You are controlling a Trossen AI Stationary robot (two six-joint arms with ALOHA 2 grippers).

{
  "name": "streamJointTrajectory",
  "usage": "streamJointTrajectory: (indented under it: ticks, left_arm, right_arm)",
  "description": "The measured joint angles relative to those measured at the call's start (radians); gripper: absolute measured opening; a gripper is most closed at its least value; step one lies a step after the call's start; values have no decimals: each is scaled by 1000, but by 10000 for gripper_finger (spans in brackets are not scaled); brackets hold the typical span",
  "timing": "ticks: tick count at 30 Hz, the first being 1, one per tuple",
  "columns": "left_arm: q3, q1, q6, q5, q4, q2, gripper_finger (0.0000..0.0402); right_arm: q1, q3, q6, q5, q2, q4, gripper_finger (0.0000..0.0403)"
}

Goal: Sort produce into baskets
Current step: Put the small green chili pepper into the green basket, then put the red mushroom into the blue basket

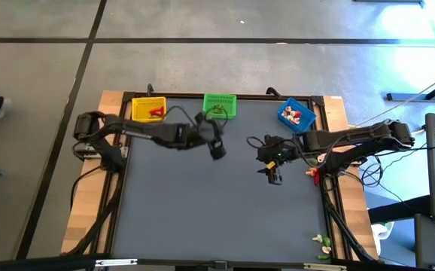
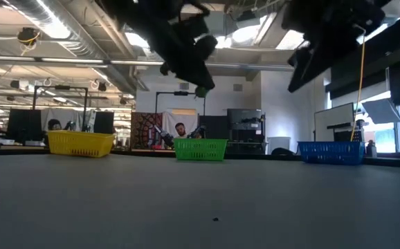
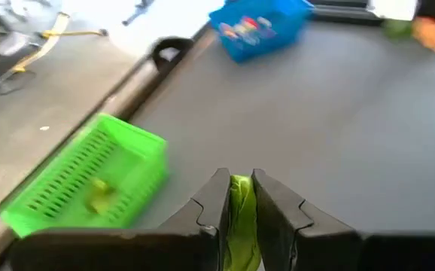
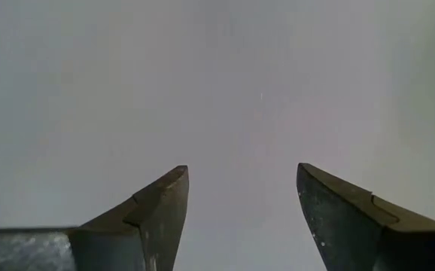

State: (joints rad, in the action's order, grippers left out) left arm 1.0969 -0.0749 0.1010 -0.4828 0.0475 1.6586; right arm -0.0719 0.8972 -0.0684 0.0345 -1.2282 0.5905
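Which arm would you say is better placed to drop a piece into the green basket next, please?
Left. Its tool is shut on a green piece close to the green basket; the right tool hangs open, holding nothing, over bare table.

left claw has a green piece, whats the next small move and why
Probably carry the left claw over the green basket before opening. It is shut on a green piece, and the basket, already holding a greenish piece, lies just ahead and to one side, not yet beneath the claw.

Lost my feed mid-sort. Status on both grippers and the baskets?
Left gripper shut on green piece, near green basket. Right gripper open, empty, over bare table. Yellow basket and blue basket already hold pieces. Nothing in the way.
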Motion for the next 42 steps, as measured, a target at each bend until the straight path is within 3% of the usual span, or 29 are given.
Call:
streamJointTrajectory:
  ticks: [7, 23, 33, 42]
  left_arm:
    - [0, -166, -10, 78, -127, 79, 46]
    - [0, -393, -35, 83, -270, 226, 52]
    - [0, -384, 10, 119, -257, 194, 152]
    - [0, -228, 70, 119, 0, 43, 168]
  right_arm:
    - [0, -73, -8, -1, 0, -25, 248]
    - [0, -127, 18, -1, 0, -118, 248]
    - [0, -127, 23, -2, 0, -122, 248]
    - [-26, -125, -49, 38, 30, 58, 248]
